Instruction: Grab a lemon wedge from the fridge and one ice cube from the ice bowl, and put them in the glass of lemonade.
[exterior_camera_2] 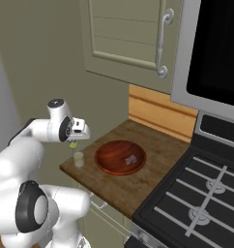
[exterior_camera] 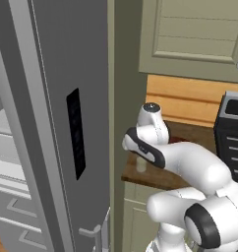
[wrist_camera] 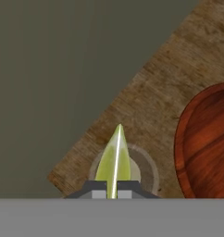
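The claw (wrist_camera: 112, 189) is clamped shut on the lemon wedge (wrist_camera: 114, 159), its tip pointing forward, directly above the glass of lemonade (wrist_camera: 144, 169) beside the ice bowl (wrist_camera: 206, 143).

Arm (exterior_camera: 190, 162) folded, elbow bulging low, forearm reaching forward and left across front of base. Wrist (exterior_camera_2: 58, 123) bent, hand pointing down. Gripper (exterior_camera_2: 73, 144) hangs low under hand, jaws pinched tight together on wedge (wrist_camera: 114, 162). In hand view, dark fingertips (wrist_camera: 96, 189) clamp wedge at base, pointed tip sticking out beyond them.
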